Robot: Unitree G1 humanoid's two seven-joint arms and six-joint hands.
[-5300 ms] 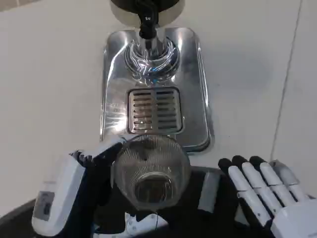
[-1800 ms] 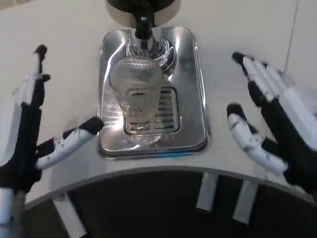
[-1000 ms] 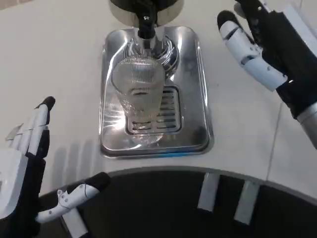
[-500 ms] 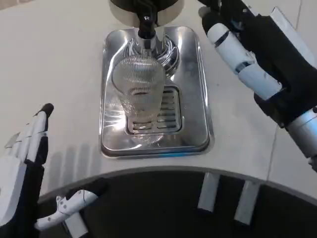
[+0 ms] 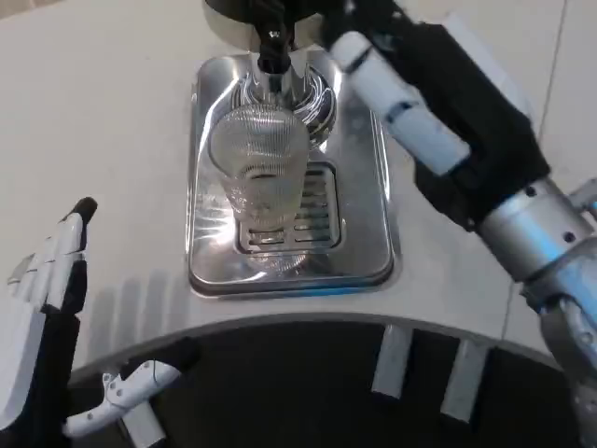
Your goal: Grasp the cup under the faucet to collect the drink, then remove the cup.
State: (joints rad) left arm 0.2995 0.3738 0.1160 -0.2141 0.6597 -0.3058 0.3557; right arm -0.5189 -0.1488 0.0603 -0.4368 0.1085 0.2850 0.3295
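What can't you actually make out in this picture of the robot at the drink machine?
- Right hand, head view: its fingertips run off the top edge, so contact with the faucet is unclear.
- Dispenser body: cut off by the top edge.
- Cup: clear ribbed glass; any drink inside is unreadable.
- Left hand: partly cropped at the left edge.

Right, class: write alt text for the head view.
A ribbed clear cup stands on a shiny metal drip tray under a black faucet. The right hand reaches toward the faucet; the left hand waits open, low at the table's edge.

Bright, glare on steel tray point(image 5: 373, 233)
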